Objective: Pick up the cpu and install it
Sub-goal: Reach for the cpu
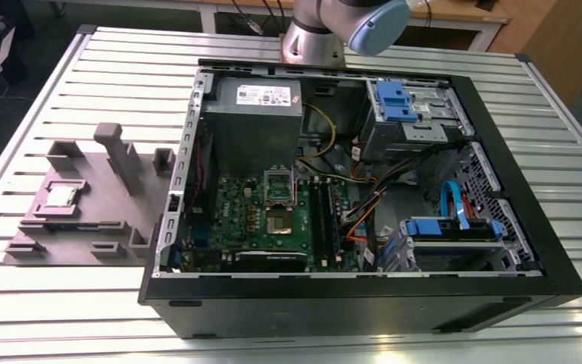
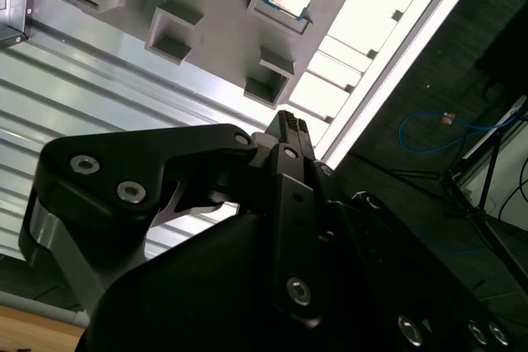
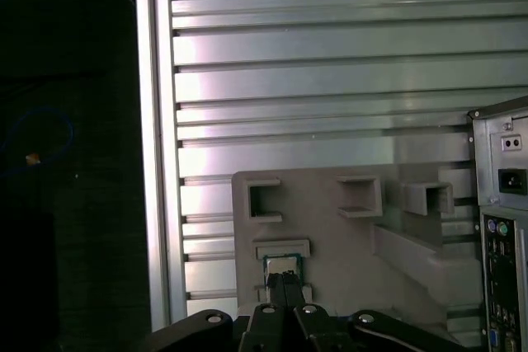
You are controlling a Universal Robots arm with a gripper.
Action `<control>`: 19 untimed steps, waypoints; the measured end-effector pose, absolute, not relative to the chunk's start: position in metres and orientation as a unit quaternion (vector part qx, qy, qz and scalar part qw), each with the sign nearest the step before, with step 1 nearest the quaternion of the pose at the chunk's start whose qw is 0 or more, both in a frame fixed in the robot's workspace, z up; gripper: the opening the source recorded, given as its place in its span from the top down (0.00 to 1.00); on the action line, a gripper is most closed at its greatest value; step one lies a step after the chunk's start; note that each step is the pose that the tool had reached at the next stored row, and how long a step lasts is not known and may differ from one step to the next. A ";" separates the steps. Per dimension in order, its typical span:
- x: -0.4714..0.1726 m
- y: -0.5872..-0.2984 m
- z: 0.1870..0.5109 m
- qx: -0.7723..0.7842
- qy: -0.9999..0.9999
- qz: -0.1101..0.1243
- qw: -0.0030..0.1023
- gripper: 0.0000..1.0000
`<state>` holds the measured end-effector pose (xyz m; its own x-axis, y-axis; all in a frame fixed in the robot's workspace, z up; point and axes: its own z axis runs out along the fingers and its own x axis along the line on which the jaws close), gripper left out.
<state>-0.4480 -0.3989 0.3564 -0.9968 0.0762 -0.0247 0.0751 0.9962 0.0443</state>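
Over on the desk [image 1: 119, 76], beside the open computer case [image 1: 372, 303], found the cpu [image 1: 61, 196] lying flat in its recess on the grey holder block [image 1: 89, 227], well apart from the motherboard socket [image 1: 279, 199]. Saw the claw [image 3: 285, 282] in the first wrist view, closed tip to tip, empty, lined up over the chip. Judged the step as the approach: needed the claw spread past the chip's edges, a square, level descent, and a grip on the rim alone, clear of the recess walls.
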 end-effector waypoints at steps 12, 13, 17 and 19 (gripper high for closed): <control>-0.448 -0.399 0.352 0.038 0.999 0.020 0.013 0.90; -0.448 -0.399 0.352 0.038 0.999 0.020 0.013 0.90; -0.448 -0.399 0.351 0.038 0.999 0.020 0.013 0.90; -0.448 -0.399 0.351 0.038 0.999 0.019 0.013 0.90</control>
<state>-0.4480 -0.3989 0.3506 -0.9968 0.0761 -0.0250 0.0751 0.9964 0.0399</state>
